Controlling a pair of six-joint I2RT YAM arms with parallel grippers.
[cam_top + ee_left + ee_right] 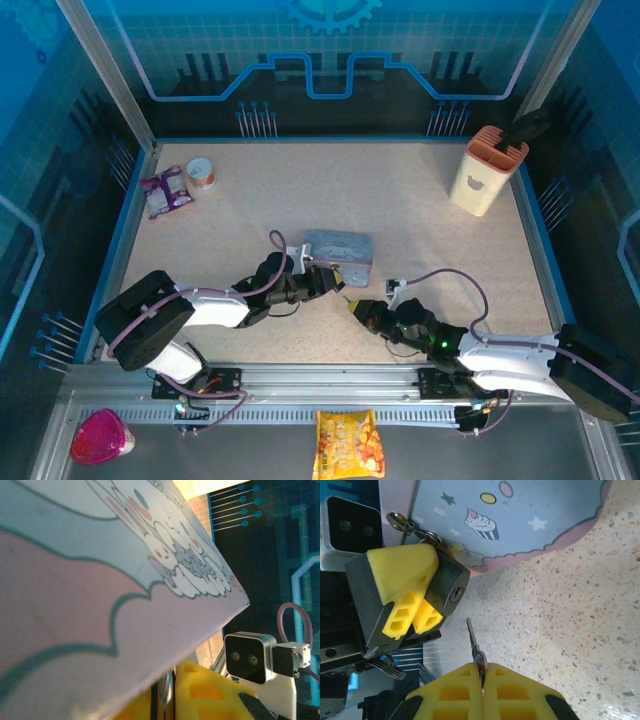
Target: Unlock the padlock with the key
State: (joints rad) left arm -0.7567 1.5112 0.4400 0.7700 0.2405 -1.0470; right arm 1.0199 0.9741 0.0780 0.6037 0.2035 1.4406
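The padlock (448,586), small and dark, hangs at the edge of the cartoon-printed tin (520,515). Its keyhole faces my right wrist camera. My left gripper (337,278) is shut on the padlock, with one yellow finger (402,575) pressed to its side. In the left wrist view the tin's lid (100,580) looms close over the left gripper (172,700). My right gripper (482,676) is shut on the head of the key (473,639). The blade points up at the keyhole with a short gap between them. From above, the right gripper (356,307) sits just front-right of the left one.
The tin (338,246) lies mid-table. A cream holder (486,172) with a dark tool stands at the back right. A purple packet (163,190) and a small cup (201,172) lie at the back left. A yellow snack bag (348,443) and a pink object (100,437) rest by the front rail.
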